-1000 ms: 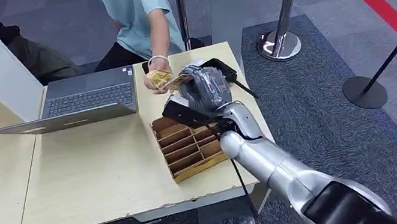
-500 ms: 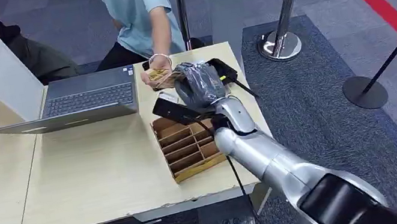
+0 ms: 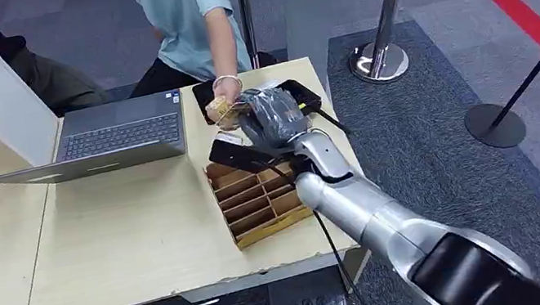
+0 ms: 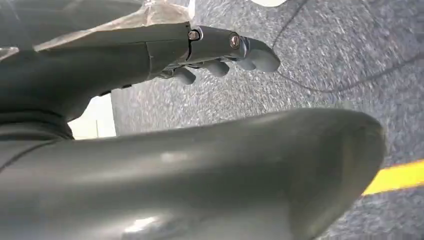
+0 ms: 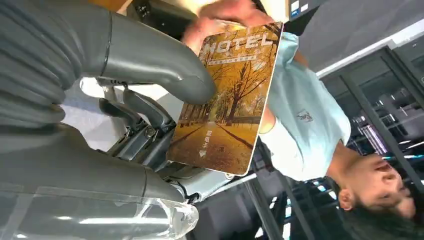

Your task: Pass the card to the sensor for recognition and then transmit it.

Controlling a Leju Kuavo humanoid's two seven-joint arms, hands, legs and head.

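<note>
Right hand (image 5: 115, 95) pinches the card (image 5: 225, 100).

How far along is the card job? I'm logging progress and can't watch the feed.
Whether the scan is done cannot be told. In hand: the right hand holds the golden autumn-tree hotel card up to a person's hand, which grips its far end above the black sensor pad. Left: releasing the card. The left hand hangs over the floor, holding nothing.

On the worktop (image 3: 124, 243): laptop (image 3: 108, 142) at the back left, tray (image 3: 259, 204) to its right, sensor (image 3: 298, 94) behind the tray, I think.
</note>
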